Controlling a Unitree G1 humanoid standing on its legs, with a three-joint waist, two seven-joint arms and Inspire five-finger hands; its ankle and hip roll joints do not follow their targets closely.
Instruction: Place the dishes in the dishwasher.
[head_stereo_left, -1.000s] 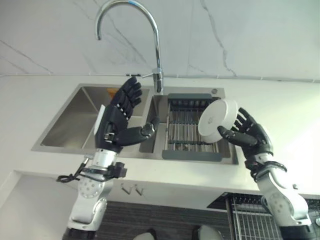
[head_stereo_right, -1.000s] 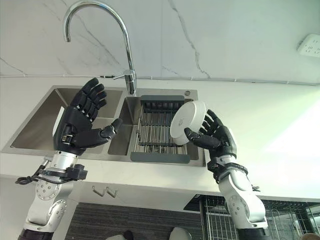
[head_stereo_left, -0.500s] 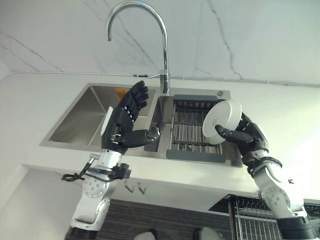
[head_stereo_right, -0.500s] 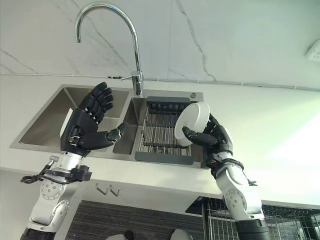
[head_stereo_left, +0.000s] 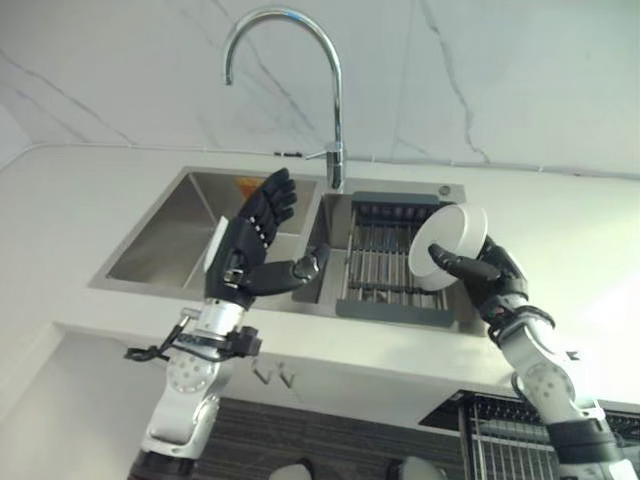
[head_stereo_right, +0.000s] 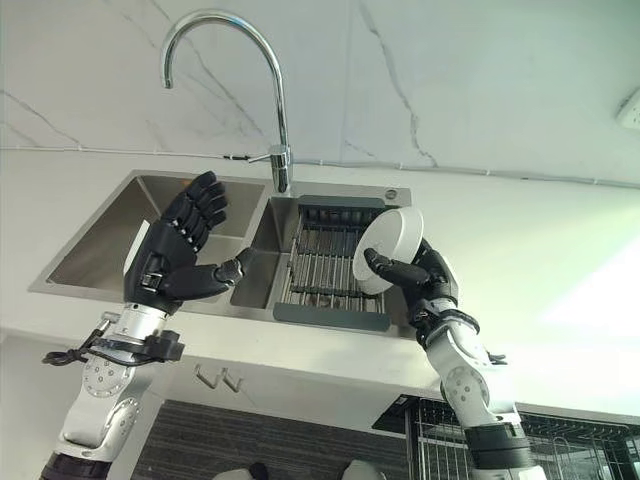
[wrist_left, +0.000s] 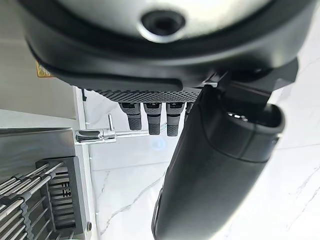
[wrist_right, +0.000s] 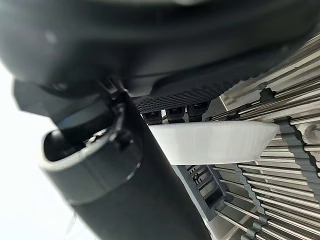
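Note:
A white round dish (head_stereo_left: 447, 245) is held tilted on edge over the right end of the sink's wire rack (head_stereo_left: 380, 265), its underside facing me. My right hand (head_stereo_left: 492, 282) is shut on it, thumb across the underside and fingers behind. In the right wrist view the dish's rim (wrist_right: 215, 142) runs between the thumb (wrist_right: 130, 190) and the fingers, with the rack's bars (wrist_right: 270, 200) beyond. My left hand (head_stereo_left: 250, 250) is raised open over the divider between the two basins and holds nothing. Its straight fingers (wrist_left: 152, 117) also show in the left wrist view.
A steel double sink (head_stereo_left: 160, 250) is set in a white counter (head_stereo_left: 560, 230), with a tall curved faucet (head_stereo_left: 335, 120) behind it and a marble wall at the back. A wire dishwasher basket (head_stereo_right: 440, 445) lies below the counter's front edge at the lower right.
The whole picture has shifted a little, so the camera moved. The right hand keeps its hold on the dish and has drawn slightly closer to the rack. The left hand stays raised and open.

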